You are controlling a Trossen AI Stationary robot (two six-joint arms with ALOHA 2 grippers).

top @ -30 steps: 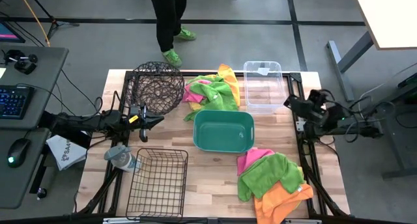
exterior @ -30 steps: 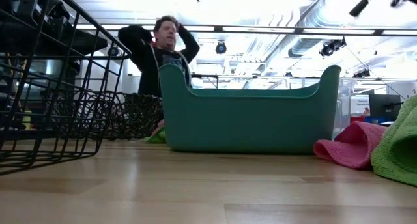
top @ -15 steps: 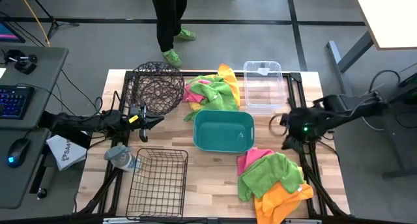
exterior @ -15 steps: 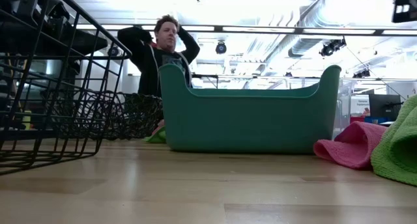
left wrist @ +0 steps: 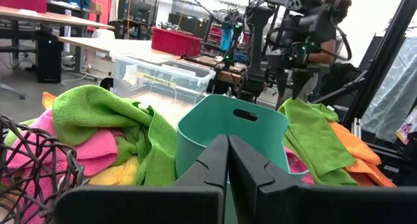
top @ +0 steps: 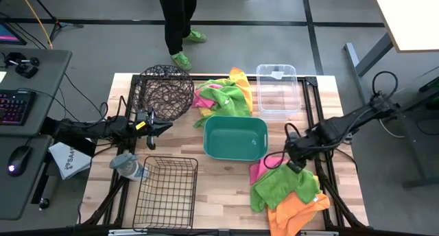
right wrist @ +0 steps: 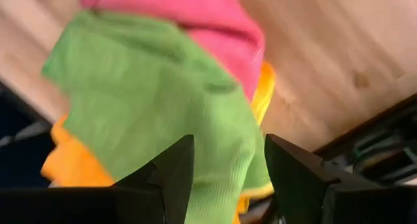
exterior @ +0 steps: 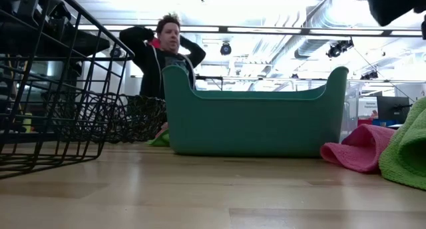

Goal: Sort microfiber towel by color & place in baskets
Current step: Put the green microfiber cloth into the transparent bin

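Pink (top: 260, 169), green (top: 280, 184) and orange (top: 296, 211) microfiber towels lie in a pile at the near right of the table. My right gripper (right wrist: 225, 164) hangs open just above this pile's green towel (right wrist: 150, 100), at the pile's far edge (top: 291, 158), touching nothing that I can see. A second pile of green, pink and yellow towels (top: 223, 95) lies at the far middle. The baskets hold no towel: the round wire basket (top: 163, 92), black wire basket (top: 164, 191), teal tub (top: 235, 137) and clear bin (top: 277, 92). My left gripper (left wrist: 228, 160) waits shut at the left (top: 152, 128).
A grey-blue see-through plastic container lies beside the black wire basket. A person stands beyond the table's far edge (top: 178, 23), also in the low view (exterior: 163, 52). Bare wood shows between the teal tub and the near edge (top: 223, 188).
My right gripper has swung from the table's far right edge toward the near side and the left. It has come down over the near-right towel pile. The towels have not moved.
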